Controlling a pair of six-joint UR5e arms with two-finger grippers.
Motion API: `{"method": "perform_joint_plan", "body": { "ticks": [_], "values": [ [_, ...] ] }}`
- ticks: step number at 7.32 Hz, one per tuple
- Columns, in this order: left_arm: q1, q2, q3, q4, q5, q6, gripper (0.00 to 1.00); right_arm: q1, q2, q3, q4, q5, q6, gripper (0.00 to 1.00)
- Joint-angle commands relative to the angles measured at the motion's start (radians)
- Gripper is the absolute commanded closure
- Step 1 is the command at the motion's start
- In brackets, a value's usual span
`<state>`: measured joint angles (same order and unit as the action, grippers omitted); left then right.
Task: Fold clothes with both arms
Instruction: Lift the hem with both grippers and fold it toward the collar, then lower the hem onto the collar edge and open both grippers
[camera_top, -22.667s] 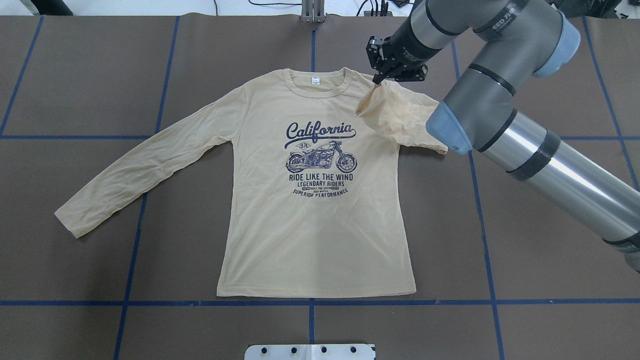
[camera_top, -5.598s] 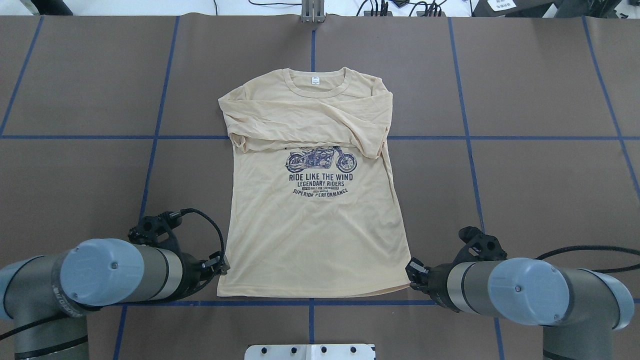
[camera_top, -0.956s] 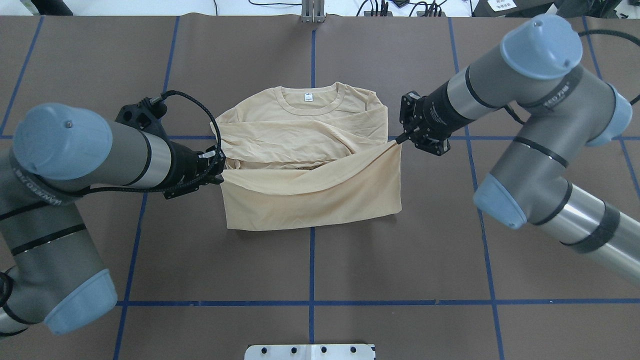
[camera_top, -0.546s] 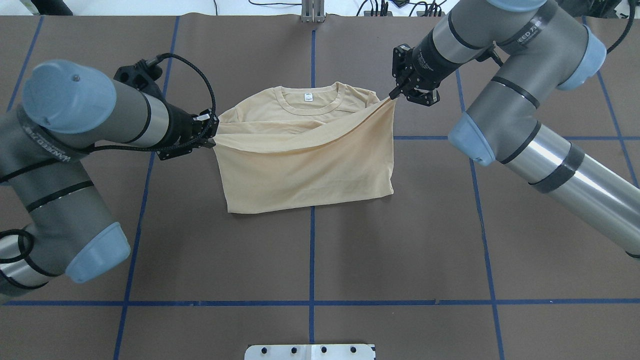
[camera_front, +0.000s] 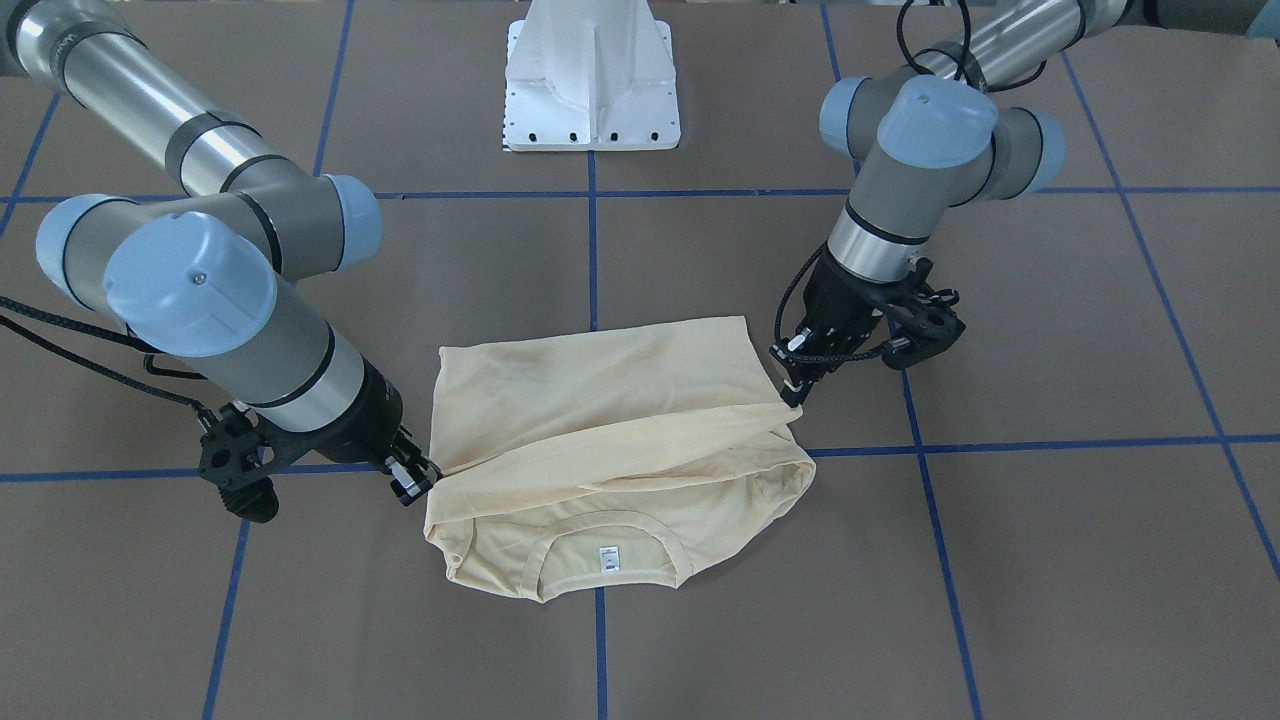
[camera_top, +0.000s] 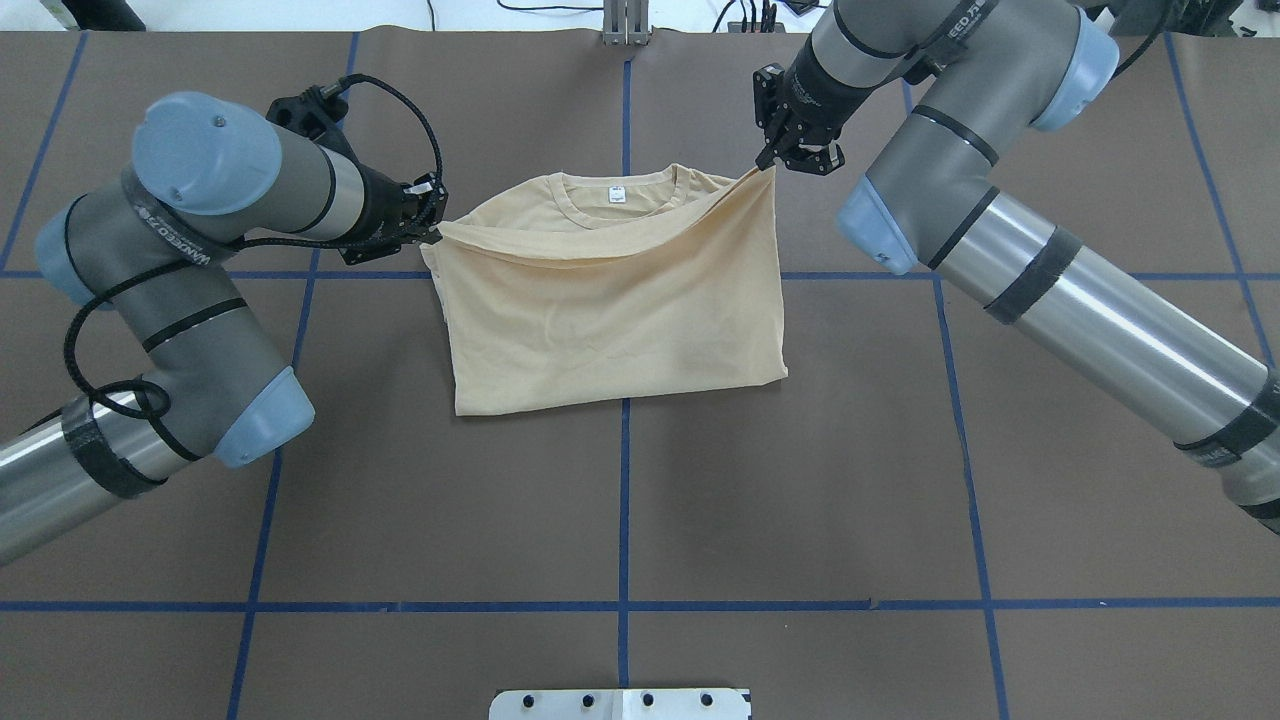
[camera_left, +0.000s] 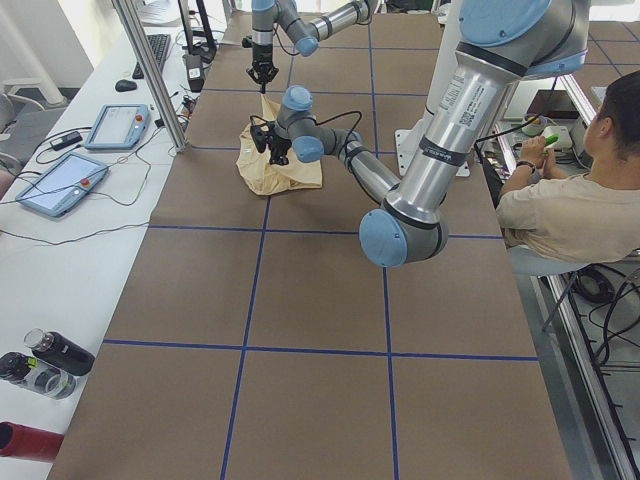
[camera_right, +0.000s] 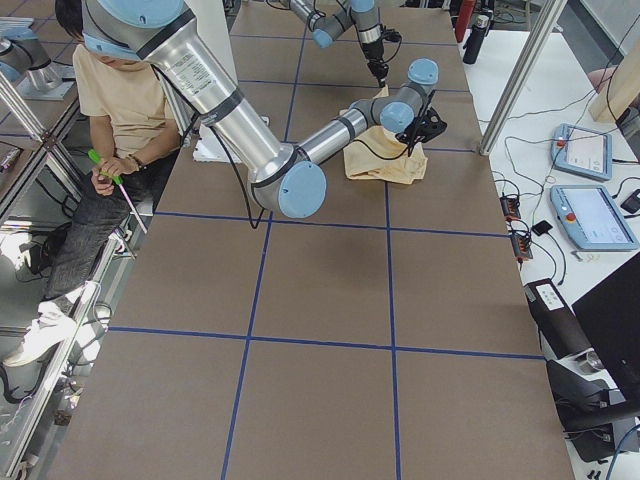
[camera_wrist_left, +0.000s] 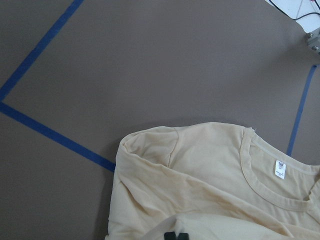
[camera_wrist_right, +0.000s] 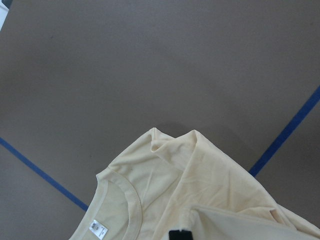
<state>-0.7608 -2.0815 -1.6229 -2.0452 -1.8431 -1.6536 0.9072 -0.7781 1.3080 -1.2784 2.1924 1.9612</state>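
— Where does the T-shirt (camera_top: 610, 320) lie?

— Near the middle of the brown table (camera_top: 400, 500), doubled over. Its lower half is drawn up over the chest with the plain back side up, and the print is hidden beneath it.

— What holds it?

— The left gripper (camera_top: 432, 236) is pinched on the left hem corner and the right gripper (camera_top: 768, 165) on the right one. Both pairs of jaws are closed on the thin fabric, and the hem sags a little between them.

— What has changed over the last second?

— A second ago the hem reached only halfway up the chest, and the crossed sleeves showed beyond it. Half a second ago it was farther up, yet a broad band of sleeve was still bare. Now the sleeves are nearly covered. Beyond the hem show mainly the collar (camera_top: 563, 205) and the neck label (camera_top: 617, 197).

— Are the two corners level?

— No. The right corner is the farther one, at the outer edge of the right shoulder. The left corner is nearer, at the outer edge of the left shoulder.

— And the fold itself?

— The near folded edge lies flat on the table, slightly farther from the robot than half a second ago.
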Motion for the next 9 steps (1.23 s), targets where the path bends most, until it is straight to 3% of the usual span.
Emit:
{"method": "perform_joint_plan", "body": {
  "ticks": [1, 3, 6, 9],
  "values": [
    [-0.018, -0.032, 0.11, -0.065, 0.004, 0.0, 1.0, -0.019, 0.042, -0.093, 0.004, -0.064, -0.056, 1.0],
    [-0.02, -0.043, 0.191, -0.157, 0.005, 0.002, 1.0, -0.048, 0.059, -0.144, 0.004, -0.115, -0.074, 1.0],
    [-0.029, -0.104, 0.291, -0.159, 0.048, 0.026, 1.0, -0.068, 0.06, -0.179, 0.005, -0.174, -0.108, 1.0],
    [-0.028, -0.111, 0.311, -0.159, 0.062, 0.028, 1.0, -0.082, 0.063, -0.2, 0.017, -0.206, -0.116, 1.0]
  ]
}}
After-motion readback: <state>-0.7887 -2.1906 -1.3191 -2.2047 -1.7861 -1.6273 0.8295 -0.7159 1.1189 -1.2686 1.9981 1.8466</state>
